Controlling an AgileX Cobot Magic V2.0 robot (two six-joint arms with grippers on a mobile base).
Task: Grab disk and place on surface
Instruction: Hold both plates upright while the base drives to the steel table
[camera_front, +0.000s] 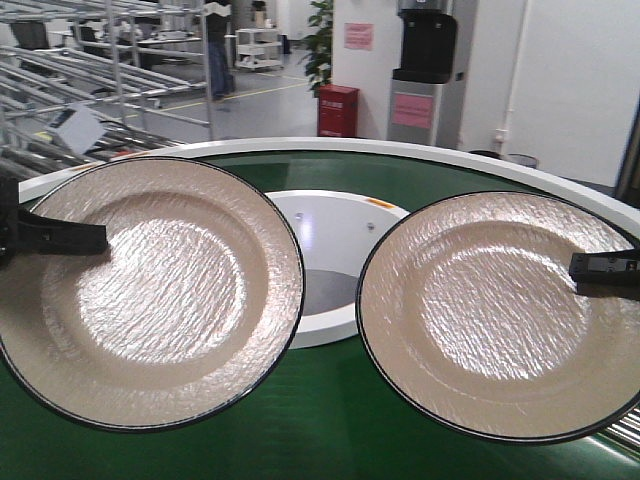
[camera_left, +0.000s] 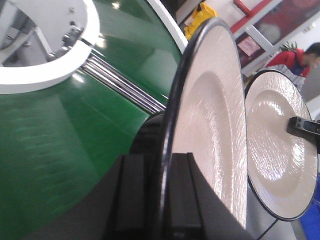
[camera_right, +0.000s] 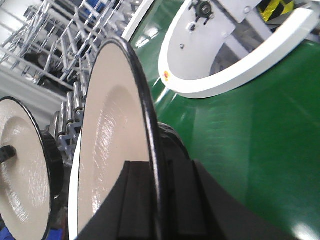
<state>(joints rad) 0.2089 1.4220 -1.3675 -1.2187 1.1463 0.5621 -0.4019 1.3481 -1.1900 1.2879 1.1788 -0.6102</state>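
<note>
Two disks are held in the air over the green conveyor belt (camera_front: 330, 430), one in each arm. They are cream-coloured plates with a fine textured glaze and a thin black edge. The left disk (camera_front: 150, 290) fills the left half of the front-facing view, tilted so its face is turned toward the camera. The left end effector (camera_front: 60, 238) is closed on its outer left rim, with one black finger lying across the cream face. In the left wrist view the same disk (camera_left: 210, 115) is seen almost edge-on, and its rim sits pinched between the two black fingers of the left end effector (camera_left: 162, 200). The right disk (camera_front: 495, 315) hangs on the right side, tilted in the same manner, and the right end effector (camera_front: 595, 268) grips it at its right rim. From the right wrist camera that rim runs straight down between the fingers of the right end effector (camera_right: 155, 200) — the grip is narrow, clamped on the plate edge. The two disks are side by side and close, with a slim gap between their near edges; neither touches the belt below. Behind them the belt curves round between its white outer rim (camera_front: 330, 148) and a white inner ring (camera_front: 320, 235). Farther back are metal racks (camera_front: 100, 80), a red cabinet (camera_front: 338, 110) and a water dispenser (camera_front: 425, 60). A person in red (camera_left: 300, 57) shows at the edge of the left wrist view.
</note>
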